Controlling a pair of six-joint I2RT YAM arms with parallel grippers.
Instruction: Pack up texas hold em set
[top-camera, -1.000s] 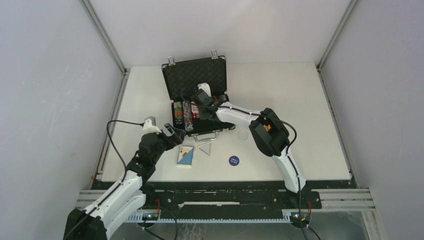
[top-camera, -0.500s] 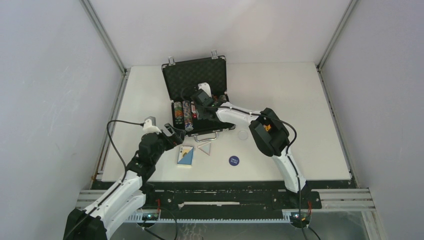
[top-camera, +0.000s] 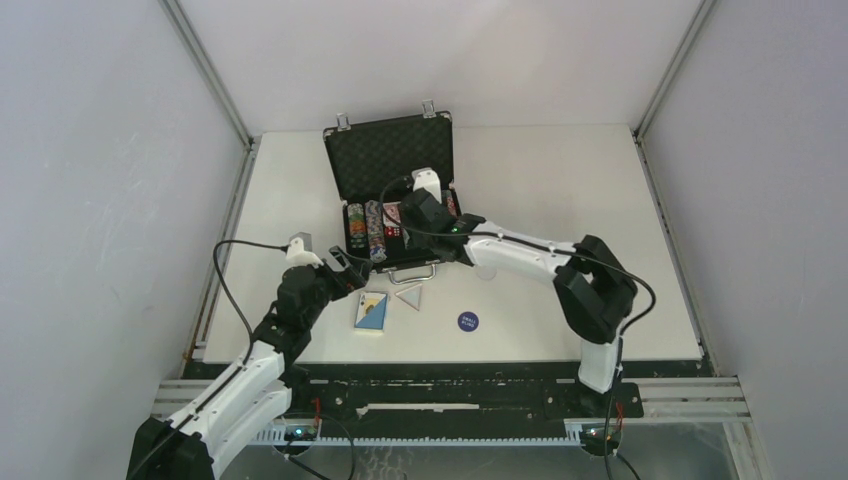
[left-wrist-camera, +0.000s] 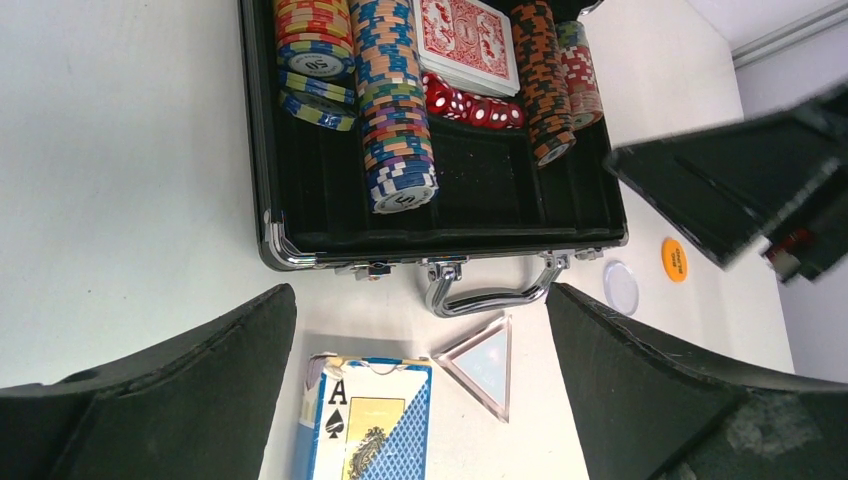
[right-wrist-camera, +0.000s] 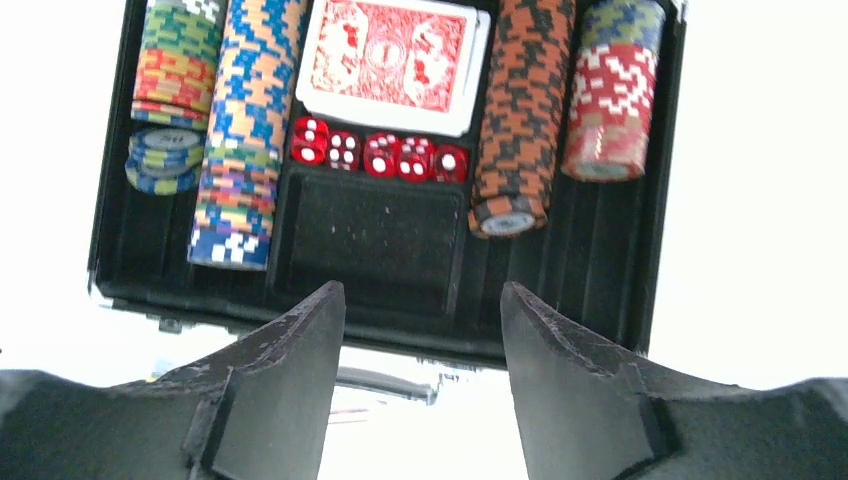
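left end effector (left-wrist-camera: 420, 320) spread, empty; blue deck (left-wrist-camera: 365, 425) lies on the surface (left-wrist-camera: 120, 200) between its fingers (left-wrist-camera: 200, 390), near end cut off in the wrist view. clear triangle (left-wrist-camera: 480, 360) just beside the deck, blue disc (top-camera: 468, 321) to the right. beyond, the open briefcase (left-wrist-camera: 262, 180): chip rows (left-wrist-camera: 395, 110), red deck (left-wrist-camera: 465, 40), red dice (left-wrist-camera: 470, 105) behind a bare middle pocket (right-wrist-camera: 375, 225). right end effector (right-wrist-camera: 420, 300) spread, holding nothing, over the briefcase's front edge.
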